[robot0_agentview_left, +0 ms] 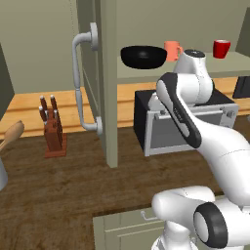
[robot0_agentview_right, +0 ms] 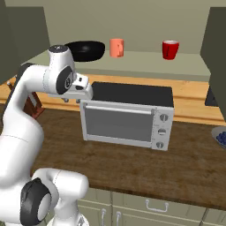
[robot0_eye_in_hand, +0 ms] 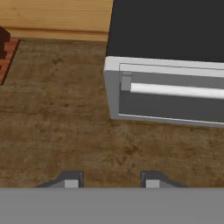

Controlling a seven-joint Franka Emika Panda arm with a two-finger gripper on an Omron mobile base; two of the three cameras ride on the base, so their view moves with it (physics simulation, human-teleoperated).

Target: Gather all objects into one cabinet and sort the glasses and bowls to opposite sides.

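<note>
Shelf contents and arm pose with the cabinet [robot0_agentview_left: 107, 73] open. On the pale green shelf [robot0_agentview_right: 145, 65] stand the black bowl [robot0_agentview_left: 143, 56], a salmon-orange cup [robot0_agentview_left: 172, 50] with a side handle just beside it, and a red cup [robot0_agentview_left: 221, 49] well apart toward the other end; the right base view gives the same order, with bowl [robot0_agentview_right: 86, 50], salmon cup [robot0_agentview_right: 116, 47] and red cup [robot0_agentview_right: 170, 49]. The bowl is wide, rounded and glossy, far broader than either cup; both cups are opaque, upright and narrow. The hand [robot0_eye_in_hand: 109, 180] hangs over the brown tabletop [robot0_eye_in_hand: 57, 109] near the left front corner of the silver toaster oven [robot0_agentview_right: 126, 117], pointing down; its fingertips [robot0_eye_in_hand: 71, 183] stand apart with only bare wood between them, so it is released and carries nothing. A knife block [robot0_agentview_left: 52, 128] stands on the tabletop beyond the open cabinet door [robot0_agentview_left: 90, 78]. Judged from this layout, the bowl and the handled cup sit too close for opposite-side sorting, so that cup probably needs to go toward the red one. Risks from here: a rising arm could clip the toaster oven or the shelf's front edge, given how close the wrist is to both; a reach for the handled cup could nudge the adjacent bowl; and a grasp across the handle could twist the cup.
</note>
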